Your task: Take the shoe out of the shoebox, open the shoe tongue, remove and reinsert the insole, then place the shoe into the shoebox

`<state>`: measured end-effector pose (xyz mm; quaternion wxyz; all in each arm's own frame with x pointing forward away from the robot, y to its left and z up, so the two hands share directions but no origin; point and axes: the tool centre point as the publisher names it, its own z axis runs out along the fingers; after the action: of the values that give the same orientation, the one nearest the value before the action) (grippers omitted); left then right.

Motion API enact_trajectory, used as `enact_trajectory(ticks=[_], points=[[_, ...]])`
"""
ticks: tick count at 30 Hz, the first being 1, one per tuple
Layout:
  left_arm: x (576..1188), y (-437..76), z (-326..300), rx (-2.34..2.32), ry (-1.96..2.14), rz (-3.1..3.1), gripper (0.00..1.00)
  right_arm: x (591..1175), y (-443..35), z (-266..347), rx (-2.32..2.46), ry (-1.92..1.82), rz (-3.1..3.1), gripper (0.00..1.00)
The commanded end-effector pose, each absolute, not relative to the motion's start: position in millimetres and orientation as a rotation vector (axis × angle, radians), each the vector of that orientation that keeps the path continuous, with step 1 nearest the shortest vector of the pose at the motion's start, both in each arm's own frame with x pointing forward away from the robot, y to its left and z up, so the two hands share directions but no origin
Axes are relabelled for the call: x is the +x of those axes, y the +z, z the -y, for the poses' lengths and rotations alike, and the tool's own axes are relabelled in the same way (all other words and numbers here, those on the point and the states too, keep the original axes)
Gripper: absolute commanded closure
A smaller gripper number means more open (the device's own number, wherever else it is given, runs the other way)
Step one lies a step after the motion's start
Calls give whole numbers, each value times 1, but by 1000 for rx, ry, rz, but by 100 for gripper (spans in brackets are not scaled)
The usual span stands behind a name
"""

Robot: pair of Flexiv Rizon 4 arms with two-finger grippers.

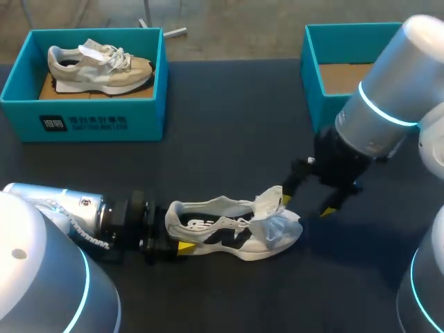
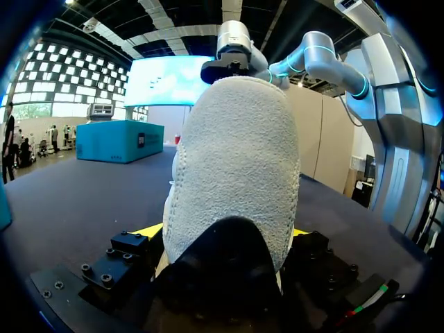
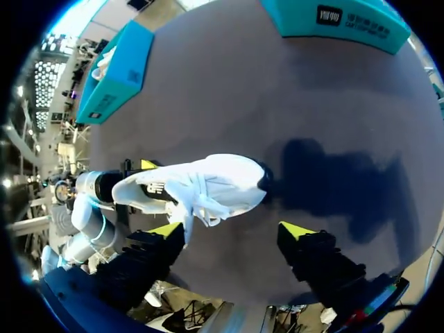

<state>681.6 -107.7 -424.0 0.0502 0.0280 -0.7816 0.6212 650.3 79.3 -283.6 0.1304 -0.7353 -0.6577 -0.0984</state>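
so the left hand is clamped on the heel of the white shoe, and in its wrist view the heel sits between both yellow tips. The shoe is out on the dark tabletop, toe pointing away from that hand. The right hand hangs over the toe end with its fingers spread wide and nothing held. One fingertip is right by the loose tongue, can't tell if it actually touches; the other is out over bare tabletop. Further back, the left box has a beige shoe in it, and the right box sits partly behind the right arm
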Motion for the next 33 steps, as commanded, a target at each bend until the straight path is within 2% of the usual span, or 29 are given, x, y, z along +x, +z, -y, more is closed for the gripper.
enact_trajectory(ticks=[1, 9, 17, 18, 19, 21, 22, 27, 33], points=[[682, -426, 107, 86, 1889, 2381, 100, 646, -252, -82, -2225, -179, 1990, 0], [682, -426, 107, 86, 1889, 2381, 100, 647, -215, -108, -2201, -37, 2259, 0], [682, -426, 107, 86, 1889, 2381, 100, 646, -204, -149, -1806, 51, 2644, 0], [682, -426, 107, 86, 1889, 2381, 100, 646, -205, -152, -1744, 71, 2686, 11], [682, -426, 107, 86, 1889, 2381, 100, 646, -206, -155, -1699, 91, 2715, 28], [682, -426, 107, 86, 1889, 2381, 100, 645, -208, -160, -1581, 108, 2784, 73], [682, -426, 107, 86, 1889, 2381, 100, 644, -208, -163, -1510, 106, 2813, 100], [682, -426, 107, 86, 1889, 2381, 100, 627, -208, -172, -1084, -35, 2980, 100], [682, -426, 107, 86, 1889, 2381, 100, 627, -208, -172, -1084, -35, 2980, 100]])
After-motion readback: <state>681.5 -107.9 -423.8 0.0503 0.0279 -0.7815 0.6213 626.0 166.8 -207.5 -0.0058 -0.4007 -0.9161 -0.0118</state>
